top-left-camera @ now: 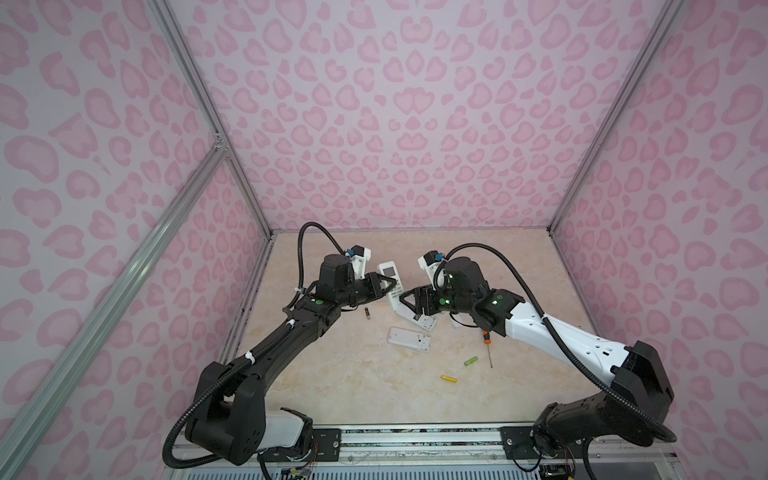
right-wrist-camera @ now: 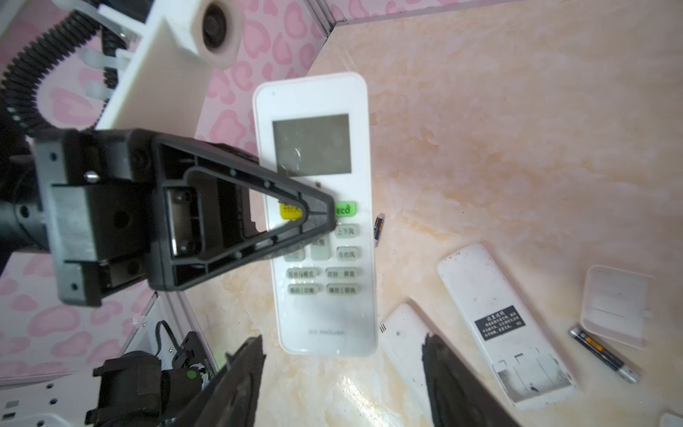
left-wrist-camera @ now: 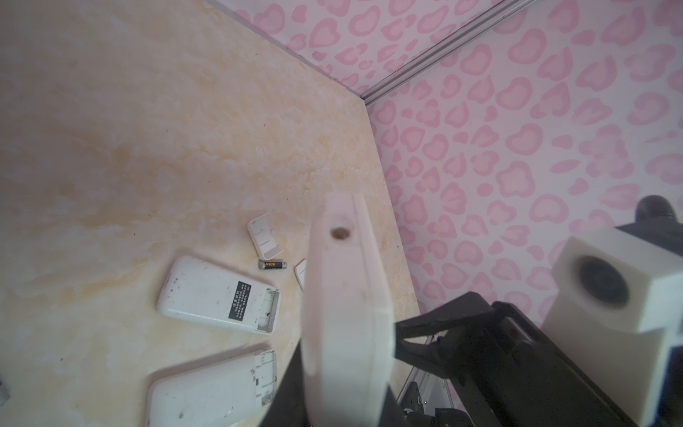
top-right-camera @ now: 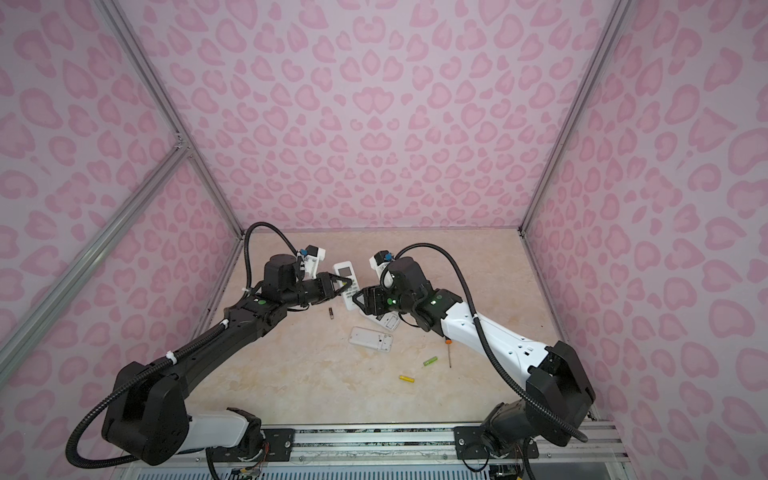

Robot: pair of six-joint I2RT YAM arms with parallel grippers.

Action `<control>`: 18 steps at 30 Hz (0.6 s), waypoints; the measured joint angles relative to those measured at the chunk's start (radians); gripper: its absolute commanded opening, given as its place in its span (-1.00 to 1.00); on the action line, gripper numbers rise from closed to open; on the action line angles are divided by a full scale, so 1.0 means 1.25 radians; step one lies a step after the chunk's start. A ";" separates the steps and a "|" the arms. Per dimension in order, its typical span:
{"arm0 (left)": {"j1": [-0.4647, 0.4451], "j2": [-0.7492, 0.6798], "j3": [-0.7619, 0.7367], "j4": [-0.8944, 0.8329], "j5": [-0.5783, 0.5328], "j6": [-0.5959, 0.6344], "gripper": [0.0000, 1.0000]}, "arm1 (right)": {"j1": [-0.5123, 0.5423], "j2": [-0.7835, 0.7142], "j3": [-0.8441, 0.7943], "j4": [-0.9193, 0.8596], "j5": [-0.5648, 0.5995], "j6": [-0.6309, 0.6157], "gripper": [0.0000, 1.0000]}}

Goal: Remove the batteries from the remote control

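Observation:
My left gripper (top-left-camera: 390, 286) (top-right-camera: 347, 286) is shut on the white remote control (right-wrist-camera: 318, 222) (left-wrist-camera: 345, 314) and holds it above the table, its screen and buttons turned toward the right wrist camera. The remote's back is hidden. My right gripper (right-wrist-camera: 343, 377) (top-left-camera: 405, 297) stands open just off the remote's lower end, with nothing between its fingers. Loose batteries lie on the table: a black one (top-left-camera: 367, 313) (right-wrist-camera: 378, 231), a green one (top-left-camera: 471, 360), a yellow one (top-left-camera: 449, 378), and another black one (right-wrist-camera: 604, 353) (left-wrist-camera: 272, 264).
Two other white remotes lie face down, one (top-left-camera: 409, 339) (right-wrist-camera: 506, 325) with its compartment open and one (top-left-camera: 419, 320) under my right gripper. A white cover (right-wrist-camera: 615, 305) (left-wrist-camera: 264, 236) lies beside the battery. An orange-handled screwdriver (top-left-camera: 487, 345) lies under the right arm.

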 measured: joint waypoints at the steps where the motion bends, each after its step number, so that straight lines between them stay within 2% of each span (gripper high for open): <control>1: 0.002 -0.008 0.000 0.003 0.010 0.011 -0.80 | -0.006 -0.009 -0.013 0.018 -0.026 0.011 0.37; 7: 0.010 -0.035 0.012 0.026 0.093 0.061 -0.80 | -0.030 -0.030 -0.076 0.160 -0.180 0.079 0.37; 11: 0.010 -0.038 0.021 0.076 0.172 0.071 -0.80 | -0.039 -0.034 -0.142 0.315 -0.258 0.161 0.34; 14: 0.010 -0.047 0.021 0.109 0.215 0.068 -0.81 | -0.044 -0.033 -0.187 0.448 -0.300 0.240 0.24; 18: 0.010 -0.071 0.021 0.138 0.242 0.064 -0.82 | -0.047 -0.026 -0.217 0.613 -0.341 0.332 -0.06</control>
